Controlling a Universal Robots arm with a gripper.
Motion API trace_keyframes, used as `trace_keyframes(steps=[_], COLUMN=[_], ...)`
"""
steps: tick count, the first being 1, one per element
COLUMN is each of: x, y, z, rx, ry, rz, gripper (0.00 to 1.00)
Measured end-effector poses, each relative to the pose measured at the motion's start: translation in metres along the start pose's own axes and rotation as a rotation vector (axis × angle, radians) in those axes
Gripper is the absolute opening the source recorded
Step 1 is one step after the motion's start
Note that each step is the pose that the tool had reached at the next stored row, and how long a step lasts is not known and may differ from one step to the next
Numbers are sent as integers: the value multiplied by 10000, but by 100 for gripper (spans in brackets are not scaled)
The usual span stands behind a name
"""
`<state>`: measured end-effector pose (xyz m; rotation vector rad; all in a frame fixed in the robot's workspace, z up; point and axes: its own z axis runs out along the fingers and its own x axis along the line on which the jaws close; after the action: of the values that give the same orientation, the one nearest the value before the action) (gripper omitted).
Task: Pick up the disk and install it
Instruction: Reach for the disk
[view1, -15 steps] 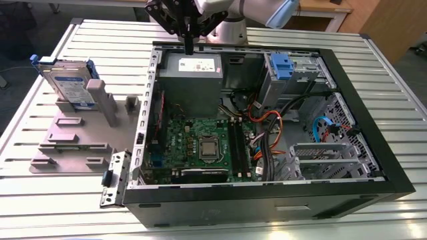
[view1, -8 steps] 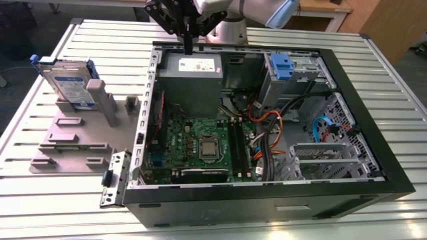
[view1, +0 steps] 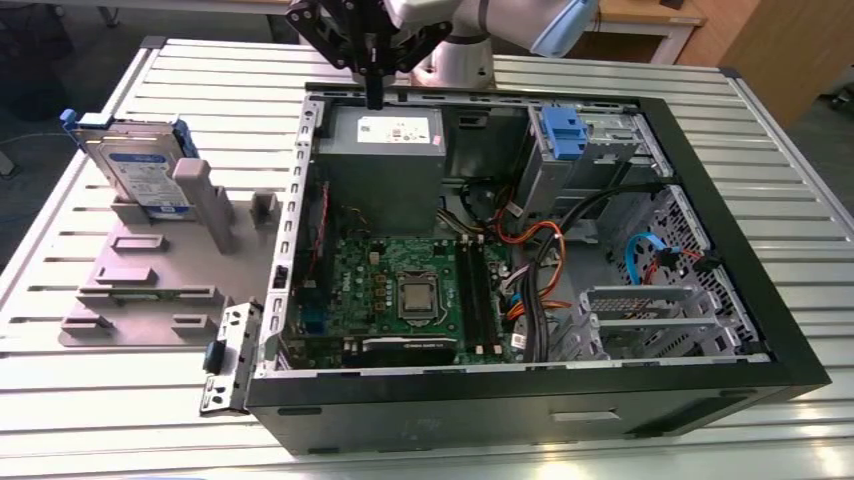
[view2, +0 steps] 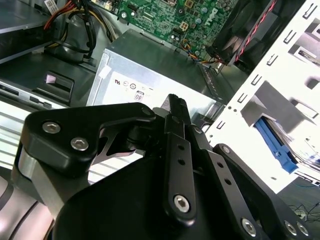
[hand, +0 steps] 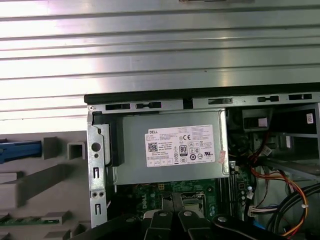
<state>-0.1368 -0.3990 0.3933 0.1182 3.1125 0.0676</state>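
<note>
**A:** Where is the tool (view1: 375, 98) at this moment?

**B:** Poised over the far rim of the open computer case (view1: 534, 395), directly above the grey power supply (view1: 380, 150). Its black fingers (view2: 175, 107) are pressed together into one thin point, with nothing between them. The exterior view does not show whether the tip touches the case wall, and the arm above is cut off at the picture's edge.

**A:** And the disk?

**B:** The disk (view1: 134, 165) stands on edge in the grey holder stand (view1: 147, 270). The stand is on the slatted desk (view1: 774, 130) at the exterior view's left, outside the case and well apart from the tool. A blue bracket frames the disk's labelled face, and the stand's posts hide its lower end.

**A:** Do the wrist cameras add anything?

**B:** Some. In the first wrist view a blue strip (hand: 20, 150) lies beside the stand, cut off by the frame edge, with too little showing to say what it is. In the second wrist view the tool's own black linkage (view2: 125, 190) blocks the near ground. Past it are the power supply's label and the green motherboard (view2: 165, 20). A blue piece (view2: 272, 145) behind a white perforated panel is hard to make out.

**A:** What about inside the case?

**B:** The motherboard lies in the middle. A drive cage (view1: 614, 150) with a blue-handled carrier (view1: 561, 130) sits at the far corner, toward the exterior view's right. Orange and black cables (view1: 534, 240) cover whatever lies under them.
</note>
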Motion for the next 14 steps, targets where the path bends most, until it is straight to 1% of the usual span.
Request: trace_keyframes(steps=[8,14], x=[43,46], y=[-3,-3], z=[-1,-1], rx=[0,0], ry=[0,0], rz=[-1,-2], gripper=[11,11])
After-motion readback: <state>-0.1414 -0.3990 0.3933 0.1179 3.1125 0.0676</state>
